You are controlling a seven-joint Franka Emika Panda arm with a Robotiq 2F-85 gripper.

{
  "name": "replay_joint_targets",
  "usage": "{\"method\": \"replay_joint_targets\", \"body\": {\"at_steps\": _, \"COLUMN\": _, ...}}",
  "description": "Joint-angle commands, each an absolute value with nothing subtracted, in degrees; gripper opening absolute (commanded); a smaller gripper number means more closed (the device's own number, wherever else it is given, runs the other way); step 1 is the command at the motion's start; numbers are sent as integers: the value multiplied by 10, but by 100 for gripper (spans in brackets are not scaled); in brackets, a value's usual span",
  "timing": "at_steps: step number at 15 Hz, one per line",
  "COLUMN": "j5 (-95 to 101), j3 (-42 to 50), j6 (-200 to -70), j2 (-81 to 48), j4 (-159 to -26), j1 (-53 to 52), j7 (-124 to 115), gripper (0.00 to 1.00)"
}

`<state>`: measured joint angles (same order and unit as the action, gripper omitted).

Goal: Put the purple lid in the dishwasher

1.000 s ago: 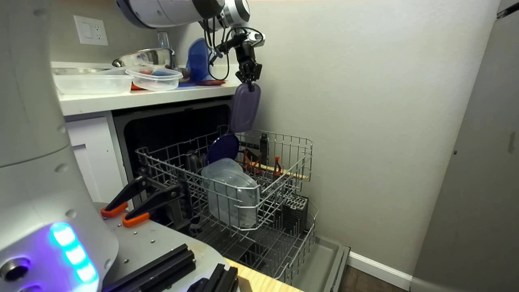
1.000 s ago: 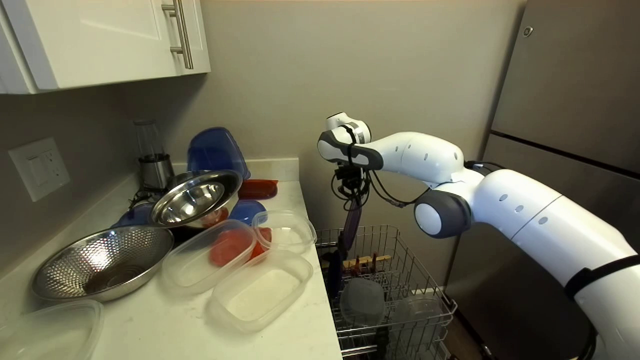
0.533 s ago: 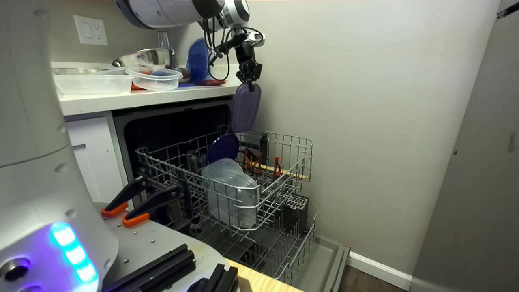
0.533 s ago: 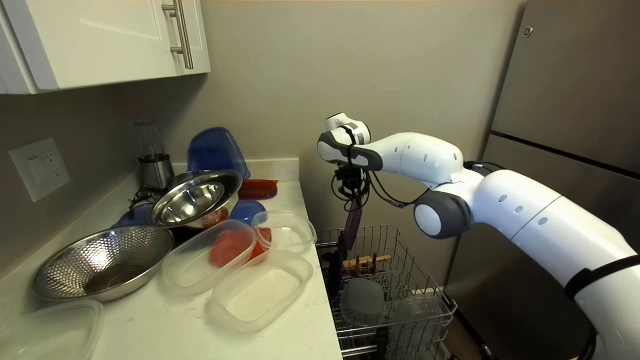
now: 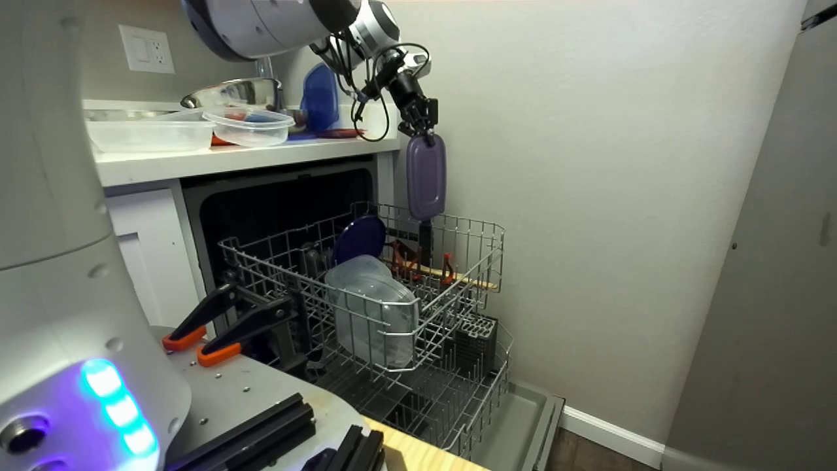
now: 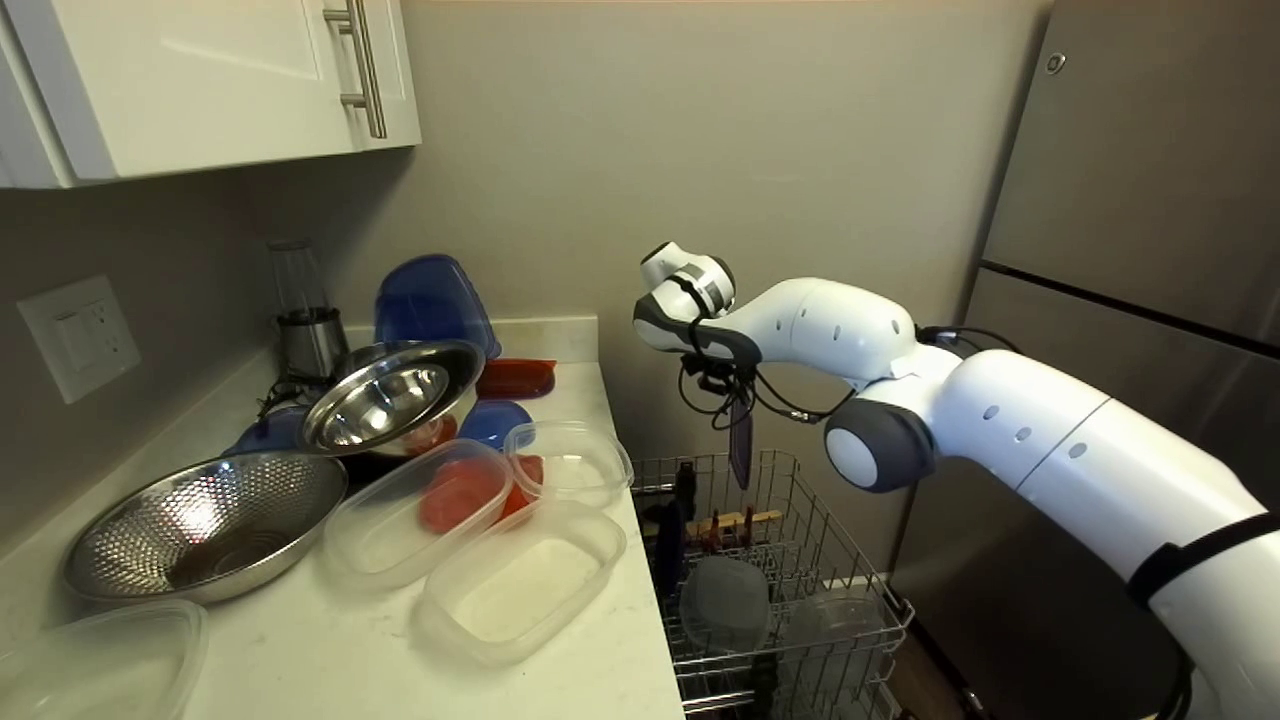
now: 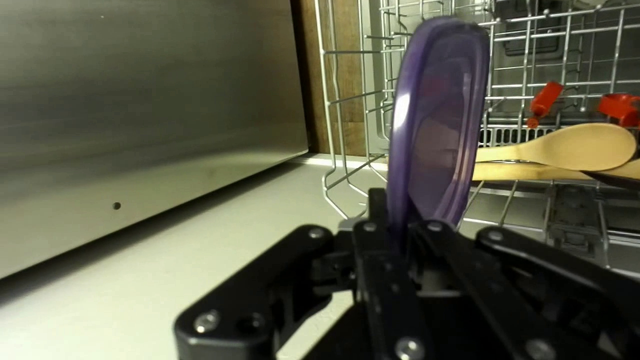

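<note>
The purple lid [image 5: 426, 178] hangs nearly upright from my gripper [image 5: 425, 139], which is shut on its upper edge. In an exterior view the lid [image 6: 741, 445] is seen almost edge-on. In the wrist view the lid [image 7: 440, 120] stands up between the black fingers [image 7: 397, 212]. The dishwasher [image 5: 281, 199] is open, with its upper wire rack [image 5: 495, 229] pulled out. The lid is over the back part of this rack. Its lower edge overlaps the rack's back rim in both exterior views; I see no clear contact with the wires.
In the upper rack are a deep blue round piece [image 5: 359, 239], clear containers [image 5: 376, 320], red-tipped items [image 5: 447, 265] and wooden spoons [image 7: 580, 145]. The counter [image 6: 590, 640] beside it holds clear tubs and metal bowls. A wall [image 5: 588, 196] and a steel fridge [image 6: 1120, 300] stand close by.
My gripper has moved away from the counter with the lid, rightward in both exterior views. The wrist has tilted, and the lid has swung from slanted to nearly upright. The grip is unchanged.
</note>
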<state>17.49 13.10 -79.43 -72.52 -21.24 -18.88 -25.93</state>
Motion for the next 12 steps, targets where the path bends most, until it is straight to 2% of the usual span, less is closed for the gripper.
{"method": "replay_joint_targets", "body": {"at_steps": 1, "j5": 189, "j3": 140, "j6": -781, "j2": -736, "j4": -212, "j1": -190, "j7": -238, "gripper": 6}}
{"method": "replay_joint_targets", "body": {"at_steps": 8, "j5": 180, "j3": 133, "j6": -755, "j2": -771, "j4": -210, "j1": -177, "j7": -219, "gripper": 6}}
{"method": "replay_joint_targets", "body": {"at_steps": 12, "j5": 185, "j3": 135, "j6": -781, "j2": -797, "j4": -204, "j1": -176, "j7": -203, "gripper": 6}}
